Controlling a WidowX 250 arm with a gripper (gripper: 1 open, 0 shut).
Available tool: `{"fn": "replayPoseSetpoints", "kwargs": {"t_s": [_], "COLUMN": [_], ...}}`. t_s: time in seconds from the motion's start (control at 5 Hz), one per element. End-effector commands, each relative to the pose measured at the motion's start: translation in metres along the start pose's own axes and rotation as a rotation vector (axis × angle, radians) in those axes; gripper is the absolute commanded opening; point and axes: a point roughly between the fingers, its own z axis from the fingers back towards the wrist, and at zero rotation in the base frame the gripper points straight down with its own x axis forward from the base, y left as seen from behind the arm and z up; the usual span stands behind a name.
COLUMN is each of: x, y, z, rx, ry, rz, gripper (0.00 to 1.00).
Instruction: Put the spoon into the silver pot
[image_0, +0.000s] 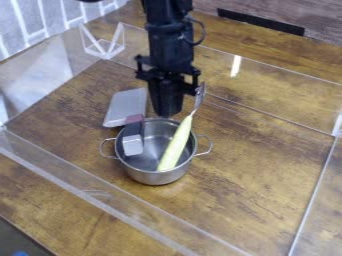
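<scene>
1. Spoon (177, 143): the yellow-green handle stands steeply, leaning. Lower end sits inside the silver pot (158, 176) near its 6 o'clock wall; upper end rises toward 1 o'clock and stands free, just right of the fingers. The metal bowl end is visible at the top, so the bowl end is up.

2. Long axis of the spoon: runs from about 7 o'clock (low, in the pot) to 1 o'clock (high, right of the fingers). The upper end lies to the right of the fingers; the rest trails down and toward the camera from them.

3. Gripper (171, 108): points straight down over the pot's 12 o'clock rim. The fingers look drawn close together; they are closed beside the spoon and do not hold it.

4. Judgement: the spoon's low end already sits within the pot walls, and it rests there, already released; the risk is the top tipping out over the rim at 1 o'clock.

5. Grey slab (124, 104): the blade of a utensil leaning on the pot's rim at 11 o'clock, its handle inside the pot.
</scene>
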Motion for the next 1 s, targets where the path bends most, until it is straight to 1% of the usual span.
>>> {"fn": "replayPoseSetpoints", "kwargs": {"t_s": [0.0, 0.2, 0.4, 0.6, 0.8], "x": [-0.001, -0.002, 0.002, 0.005, 0.008], "y": [-0.017, -0.023, -0.031, -0.036, -0.040], "z": [0.035, 0.044, 0.039, 0.033, 0.030], "rx": [0.019, 0.027, 0.037, 0.056, 0.068], "ry": [-0.083, -0.094, -0.104, -0.112, -0.114], "rz": [-0.003, 0.015, 0.071, 0.129, 0.187], "gripper": [1.00, 1.00, 1.00, 1.00, 1.00]}}
